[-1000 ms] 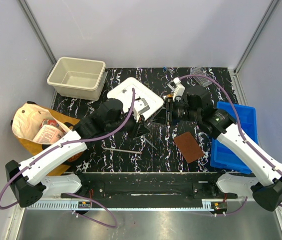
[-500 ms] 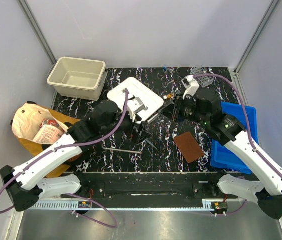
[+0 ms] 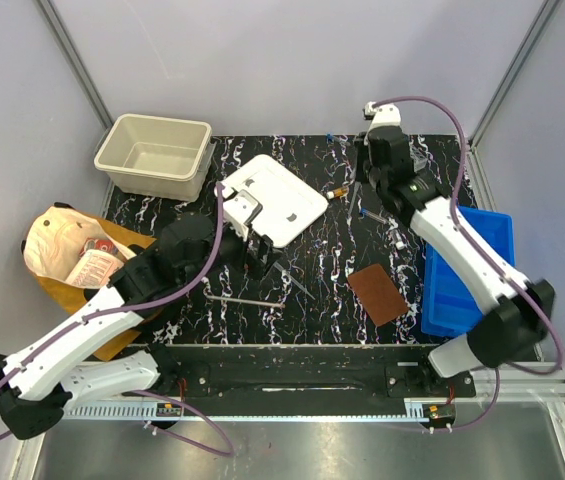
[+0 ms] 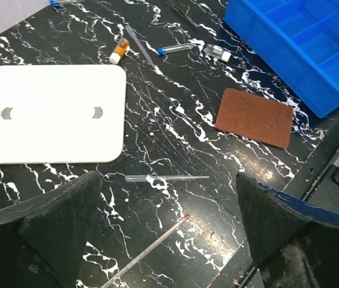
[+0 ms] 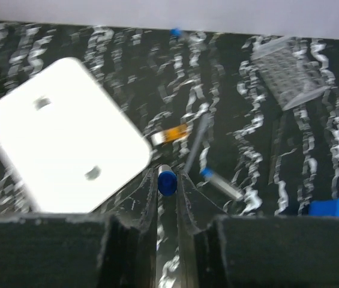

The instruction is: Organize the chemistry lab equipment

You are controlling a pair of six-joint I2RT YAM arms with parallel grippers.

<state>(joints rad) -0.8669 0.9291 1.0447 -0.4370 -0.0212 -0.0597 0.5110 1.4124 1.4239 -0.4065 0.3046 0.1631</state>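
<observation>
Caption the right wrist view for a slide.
Right claw grips a blue-capped tube above the marbled table, white board left, clear rack right.

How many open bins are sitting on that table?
2: a beige plastic tub at the far left corner, and a blue divided plastic tray at the right edge. None looks hidden.

A beige tub is seen at the far left of a black marbled table, a white board at centre, a brown pad beside a blue divided tray, and a tan paper bag at left.
</observation>
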